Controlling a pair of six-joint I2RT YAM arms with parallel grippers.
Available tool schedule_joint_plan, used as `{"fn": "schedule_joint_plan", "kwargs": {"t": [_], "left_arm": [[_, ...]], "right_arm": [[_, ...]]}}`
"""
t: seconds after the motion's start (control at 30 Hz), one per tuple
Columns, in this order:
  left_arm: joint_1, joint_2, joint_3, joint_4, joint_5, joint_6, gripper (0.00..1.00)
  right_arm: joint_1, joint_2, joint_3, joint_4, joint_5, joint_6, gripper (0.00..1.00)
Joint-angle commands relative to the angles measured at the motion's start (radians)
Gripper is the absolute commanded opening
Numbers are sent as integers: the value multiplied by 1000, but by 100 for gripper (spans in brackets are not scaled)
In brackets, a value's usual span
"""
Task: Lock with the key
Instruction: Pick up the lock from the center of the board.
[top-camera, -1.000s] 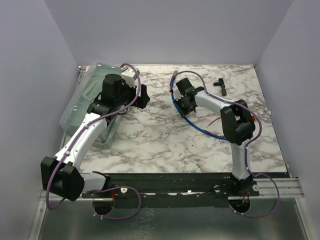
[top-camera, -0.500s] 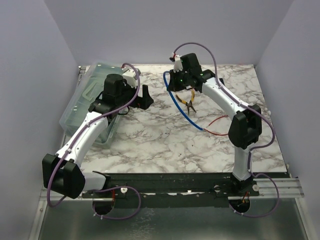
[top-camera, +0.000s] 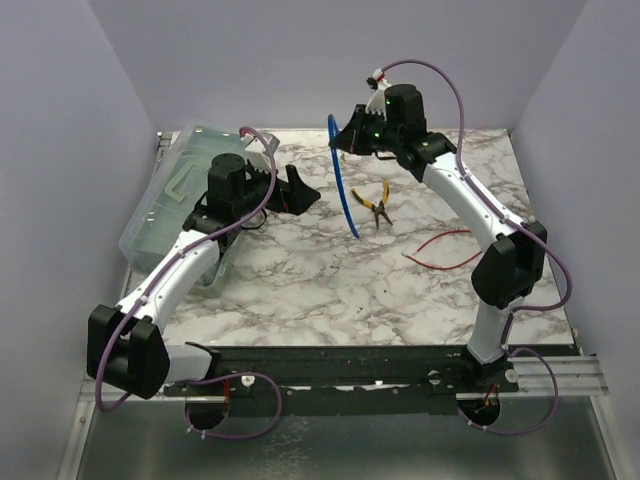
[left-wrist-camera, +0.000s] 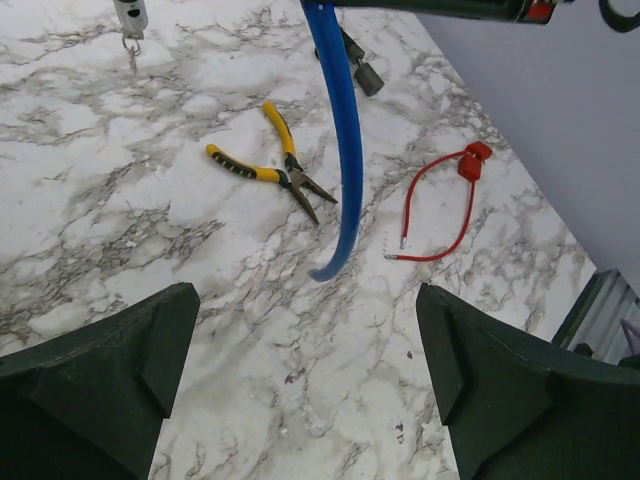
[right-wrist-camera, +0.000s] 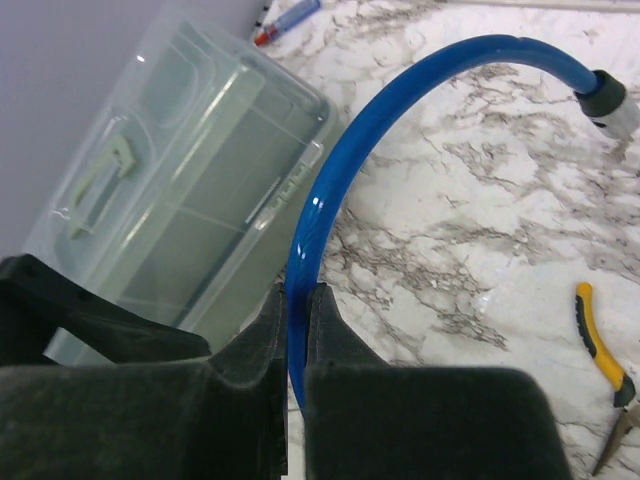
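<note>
Above the far middle of the table (top-camera: 300, 280), the right gripper (right-wrist-camera: 297, 300) is clenched on the blue lock cable (left-wrist-camera: 345, 130), held high so its end hangs free near the pliers (left-wrist-camera: 270, 170), while the released left gripper (left-wrist-camera: 305, 330) waits at left; no key is recognisable.

Blue cable (top-camera: 338, 190) dangles from the pinching right hand (top-camera: 343, 135) just left of pliers (top-camera: 377, 206), tip low by the worktop (top-camera: 300, 290), contact unclear. It hangs btwn pliers and the wide-spread left hand (top-camera: 300, 188). Red cable (left-wrist-camera: 473, 160) lies right of pliers, toward near edge. Clear box (top-camera: 170, 205) sits far left of pliers, by the wall. Bare marble on near side of pliers gives pass room.
</note>
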Motion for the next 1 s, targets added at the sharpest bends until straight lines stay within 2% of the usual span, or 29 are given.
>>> {"fn": "schedule_joint_plan", "kwargs": {"t": [0.0,0.23,0.4,0.63,0.83,0.97], "left_arm": [[-30,-26,-37,186,25,-69,99],[-78,-3,-33,222,-14,-39,99],[-93,14,-43,226,-93,-22,98],[-136,36,-49,240,-104,0,88],[-189,61,-42,209,-256,40,76],[-211,72,-33,194,-350,63,65]], "right_arm": [[-4,-56,40,129,-33,167,0],[-5,-74,36,151,-49,241,0],[-6,-86,57,154,-71,297,0],[-5,-98,60,165,-90,377,0],[-6,-105,32,177,-92,450,0],[-6,-116,25,172,-92,476,0]]}}
